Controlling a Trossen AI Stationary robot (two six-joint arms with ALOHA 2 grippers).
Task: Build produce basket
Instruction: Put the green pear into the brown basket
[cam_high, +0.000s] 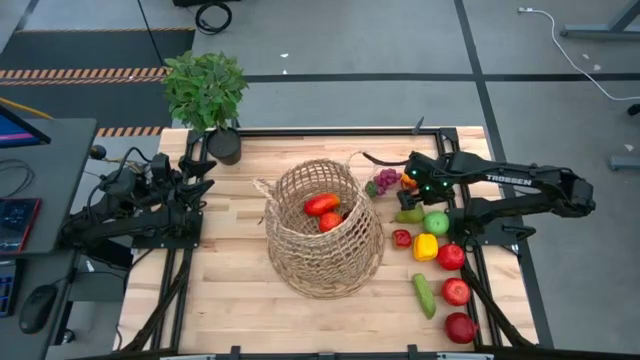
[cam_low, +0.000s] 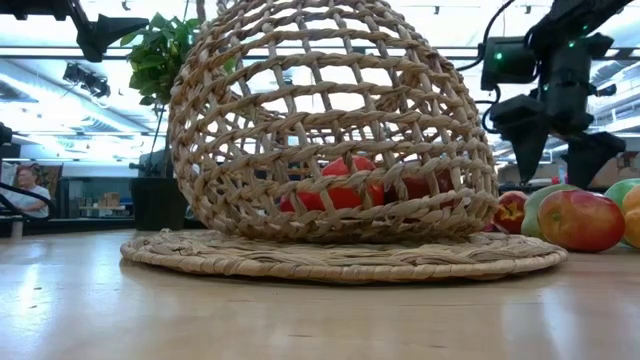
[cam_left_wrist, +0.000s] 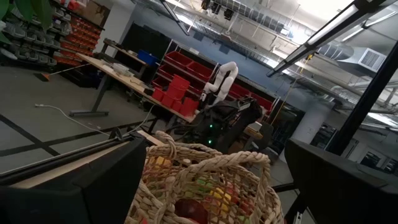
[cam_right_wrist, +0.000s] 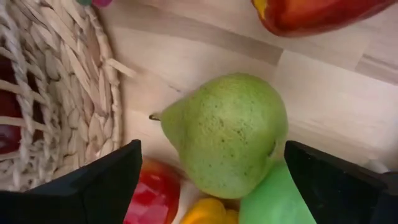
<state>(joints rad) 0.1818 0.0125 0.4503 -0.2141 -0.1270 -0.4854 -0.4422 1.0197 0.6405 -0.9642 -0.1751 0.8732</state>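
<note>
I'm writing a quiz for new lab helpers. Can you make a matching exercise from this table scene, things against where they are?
Things:
1. pear
2. cucumber
3. potted plant
4. right gripper

Places:
A. far left corner of the table
B. open, over the pear
C. right of the basket, near front edge
D. just right of the basket, between the gripper's fingers

Pairs: 1-D, 2-C, 3-A, 4-B

Bright overhead light, soft shadows, low view backlit

Basket (cam_high: 325, 245) fills the table's middle, produce (cam_high: 437, 262) crowds its right (touching nearly), left planks (cam_high: 225, 270) lie bare.
</note>
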